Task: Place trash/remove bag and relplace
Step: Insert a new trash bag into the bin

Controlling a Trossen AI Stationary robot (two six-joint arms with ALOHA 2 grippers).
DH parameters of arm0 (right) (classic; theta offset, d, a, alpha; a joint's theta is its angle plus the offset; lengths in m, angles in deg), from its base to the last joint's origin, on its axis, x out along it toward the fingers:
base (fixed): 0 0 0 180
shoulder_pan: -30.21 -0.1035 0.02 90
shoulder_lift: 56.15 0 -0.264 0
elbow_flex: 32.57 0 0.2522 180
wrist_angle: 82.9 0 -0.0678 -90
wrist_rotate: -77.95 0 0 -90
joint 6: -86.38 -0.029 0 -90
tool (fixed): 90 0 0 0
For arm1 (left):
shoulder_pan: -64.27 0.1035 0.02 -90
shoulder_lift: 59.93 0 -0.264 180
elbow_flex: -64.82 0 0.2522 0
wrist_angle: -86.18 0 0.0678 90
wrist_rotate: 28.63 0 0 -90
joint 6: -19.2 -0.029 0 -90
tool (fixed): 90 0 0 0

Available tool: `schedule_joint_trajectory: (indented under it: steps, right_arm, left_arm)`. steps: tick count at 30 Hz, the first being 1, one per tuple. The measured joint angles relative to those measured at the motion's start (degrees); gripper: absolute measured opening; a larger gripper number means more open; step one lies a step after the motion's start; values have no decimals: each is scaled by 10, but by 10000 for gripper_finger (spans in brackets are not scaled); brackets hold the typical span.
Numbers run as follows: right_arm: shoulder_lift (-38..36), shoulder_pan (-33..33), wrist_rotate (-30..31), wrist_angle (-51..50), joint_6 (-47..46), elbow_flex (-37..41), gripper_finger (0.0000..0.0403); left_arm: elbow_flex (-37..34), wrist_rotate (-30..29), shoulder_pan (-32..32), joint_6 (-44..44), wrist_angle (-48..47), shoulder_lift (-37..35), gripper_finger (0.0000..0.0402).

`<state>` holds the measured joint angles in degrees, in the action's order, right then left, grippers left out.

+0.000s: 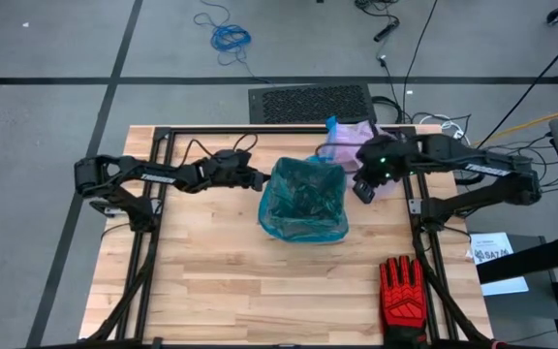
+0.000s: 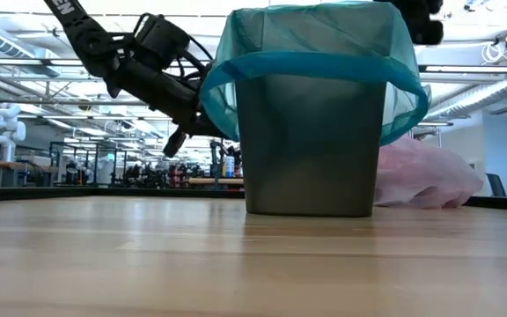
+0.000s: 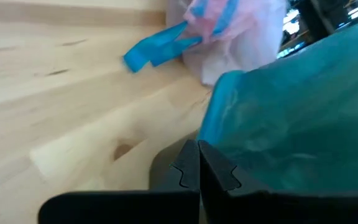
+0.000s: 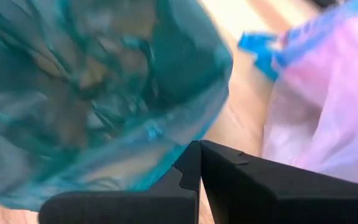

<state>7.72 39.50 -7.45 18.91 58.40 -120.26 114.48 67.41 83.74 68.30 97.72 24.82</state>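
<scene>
Two dark robot arms flank a bin (image 2: 311, 145) lined with a translucent teal-green bag (image 1: 304, 199) on a pale wooden table (image 1: 240, 281). The left gripper (image 1: 258, 180) hangs just beside the bin's near rim, its fingers (image 3: 188, 171) pressed together on nothing, the teal plastic directly ahead of the tips. The right gripper (image 1: 365, 186) hovers at the bin's opposite side, fingertips likewise closed and empty, the teal bag's open mouth just ahead of them. The pinkish-lavender bag (image 1: 349, 142), gathered with its blue drawstring (image 3: 157, 46) trailing loose, lies on the table immediately behind the right gripper and beyond the bin from the left one, touching neither. A red-and-black glove (image 1: 402, 291) rests well apart from both grippers, near the table's front edge.
</scene>
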Motion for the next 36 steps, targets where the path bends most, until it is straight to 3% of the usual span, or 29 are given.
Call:
schedule_joint_trajectory:
  steps: [8, 18, 25, 36]
  right_arm:
    - [-2, -31, -17, 22, -63, 89, 0]
    - [-1, -65, -80, 254, -140, 205, 0]
    - [25, -49, -77, 328, -130, 217, 0]
    - [101, 16, -129, 411, -65, 215, 0]
  left_arm:
    - [0, -28, 5, -20, -132, -104, 0]
    - [0, -52, -14, -29, -223, -281, 0]
    - [0, -6, -75, -25, -202, -274, 0]
    - [0, -51, -110, -15, -235, -271, 0]
